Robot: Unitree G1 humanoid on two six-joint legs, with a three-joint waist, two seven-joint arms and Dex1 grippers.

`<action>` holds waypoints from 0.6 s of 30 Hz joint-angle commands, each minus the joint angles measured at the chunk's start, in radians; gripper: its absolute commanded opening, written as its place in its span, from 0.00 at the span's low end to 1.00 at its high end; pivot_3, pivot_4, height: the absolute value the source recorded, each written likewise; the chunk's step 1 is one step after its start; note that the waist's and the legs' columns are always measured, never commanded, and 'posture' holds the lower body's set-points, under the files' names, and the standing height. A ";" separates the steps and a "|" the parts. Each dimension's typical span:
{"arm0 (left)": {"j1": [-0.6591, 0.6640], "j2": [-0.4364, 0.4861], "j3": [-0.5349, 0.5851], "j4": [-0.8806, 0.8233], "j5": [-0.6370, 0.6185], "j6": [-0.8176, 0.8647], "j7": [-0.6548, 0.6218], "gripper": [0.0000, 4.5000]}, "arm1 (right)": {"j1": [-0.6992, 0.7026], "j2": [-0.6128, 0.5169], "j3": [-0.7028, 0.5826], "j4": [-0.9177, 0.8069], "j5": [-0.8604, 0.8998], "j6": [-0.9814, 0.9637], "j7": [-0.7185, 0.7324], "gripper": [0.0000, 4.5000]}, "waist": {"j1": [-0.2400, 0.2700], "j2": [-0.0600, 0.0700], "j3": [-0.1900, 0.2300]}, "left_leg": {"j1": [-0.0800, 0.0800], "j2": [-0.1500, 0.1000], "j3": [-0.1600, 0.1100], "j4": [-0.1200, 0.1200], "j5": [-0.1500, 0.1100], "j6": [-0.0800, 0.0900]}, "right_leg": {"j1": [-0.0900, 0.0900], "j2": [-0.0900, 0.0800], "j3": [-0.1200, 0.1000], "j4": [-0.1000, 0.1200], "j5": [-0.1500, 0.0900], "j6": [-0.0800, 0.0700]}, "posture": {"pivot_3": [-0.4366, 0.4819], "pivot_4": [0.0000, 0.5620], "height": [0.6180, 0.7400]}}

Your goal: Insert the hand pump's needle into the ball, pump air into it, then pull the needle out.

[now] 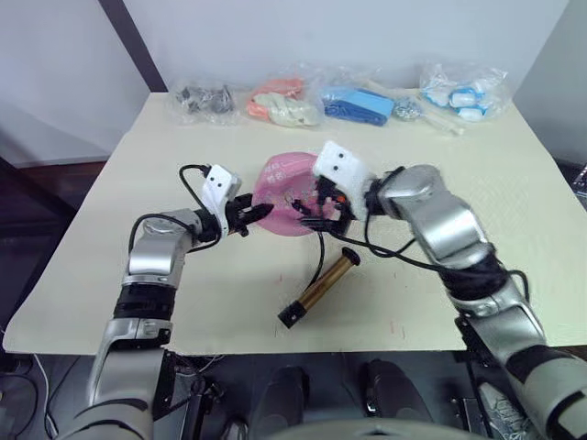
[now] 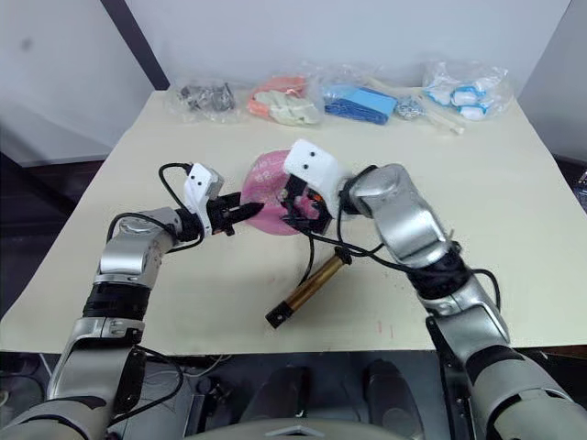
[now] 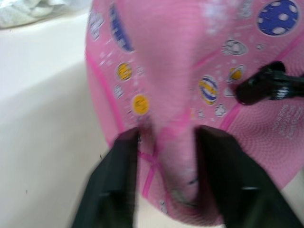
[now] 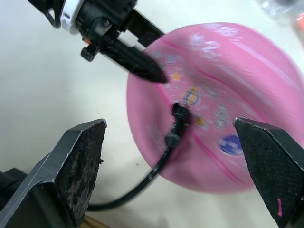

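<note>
Your left claw (image 3: 166, 185) pinches a fold of the limp pink ball (image 1: 286, 188) at its left edge, apparently to steady it mid-worktop (image 1: 514, 192). Your right claw (image 4: 171, 166) stands wide open over the ball's right side, gripping nothing, its pads either side of the hose's black end fitting (image 4: 178, 116), which sits against the ball's skin. The hand pump (image 1: 321, 289) lies loose on the worktop just near of the ball. Whether the needle is seated in the valve is hidden beneath that fitting.

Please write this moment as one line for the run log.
left end effector: shut on ball | right end effector: open | hose end: at ball | hand pump: on table
</note>
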 commanded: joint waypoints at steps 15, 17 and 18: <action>0.206 0.175 0.200 -0.312 -0.273 0.209 -0.114 0.97 | 0.414 -0.245 -0.415 -0.421 0.350 -0.259 0.014 1.00 | 0.001 -0.009 0.020 | -0.011 0.000 0.002 0.000 0.003 -0.005 | -0.010 -0.001 -0.002 -0.001 0.000 0.000 | 0.48 0.27 1.00; 0.250 0.211 0.226 -0.334 -0.305 0.221 -0.159 0.97 | 0.461 -0.277 -0.471 -0.430 0.406 -0.233 0.025 1.00 | -0.001 -0.011 0.021 | -0.011 0.000 0.002 0.001 0.003 -0.005 | -0.010 -0.001 -0.002 0.000 0.000 0.000 | 0.48 0.27 1.00; 0.273 0.232 0.237 -0.344 -0.319 0.223 -0.184 0.97 | 0.492 -0.297 -0.502 -0.440 0.434 -0.229 0.031 1.00 | -0.001 -0.011 0.021 | -0.011 0.001 0.002 0.001 0.003 -0.005 | -0.010 -0.001 -0.002 0.001 0.000 0.000 | 0.48 0.27 1.00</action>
